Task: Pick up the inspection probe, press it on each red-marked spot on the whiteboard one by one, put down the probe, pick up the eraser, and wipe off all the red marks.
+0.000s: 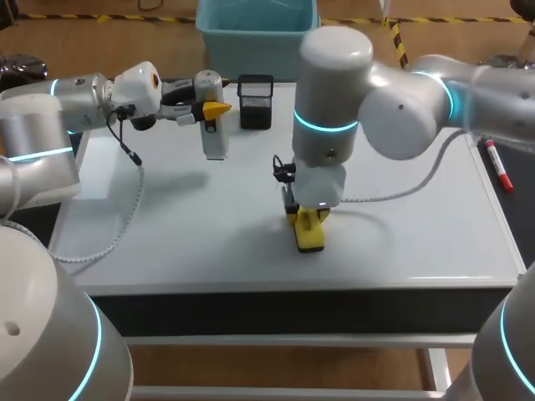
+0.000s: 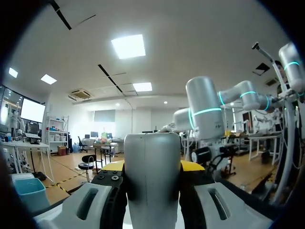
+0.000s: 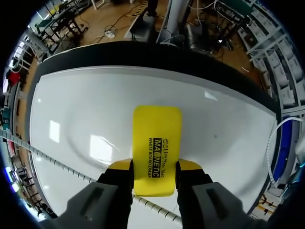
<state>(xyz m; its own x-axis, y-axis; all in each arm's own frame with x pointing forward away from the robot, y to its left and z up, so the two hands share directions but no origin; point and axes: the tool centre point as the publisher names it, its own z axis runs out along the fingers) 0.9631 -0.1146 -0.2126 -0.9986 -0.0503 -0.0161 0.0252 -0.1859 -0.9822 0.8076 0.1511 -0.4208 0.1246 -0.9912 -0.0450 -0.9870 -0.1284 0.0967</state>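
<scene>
Near the front-middle of the whiteboard (image 1: 167, 225): yellow eraser (image 1: 310, 236) held in the right jaws, with both yellow-tipped fingers (image 3: 121, 165) pressed on its long sides. Its long axis runs crosswise to the fingers, along the board. The underside is at the surface or just above it; contact not confirmable. Right arm (image 1: 401, 109) enters from the right and extends to the middle, its last link near vertical over the eraser. No red marks are visible on the board in the head or right wrist view. Judgement: wiping is at or close to its end, and any further stroke depends on marks I cannot see.

Mid-depth, at the right side of the table (image 1: 276, 311): red marker (image 1: 499, 167), well apart from both arms.

Further back, to the left: probe (image 1: 215, 138) clamped in the left jaws, its grey-white body upright and crosswise to the fingers, lower end toward the board. Left arm (image 1: 75, 104) lies roughly level. Probe not set down.

At the far edge, just beside the probe: black mesh holder (image 1: 255, 102).
</scene>
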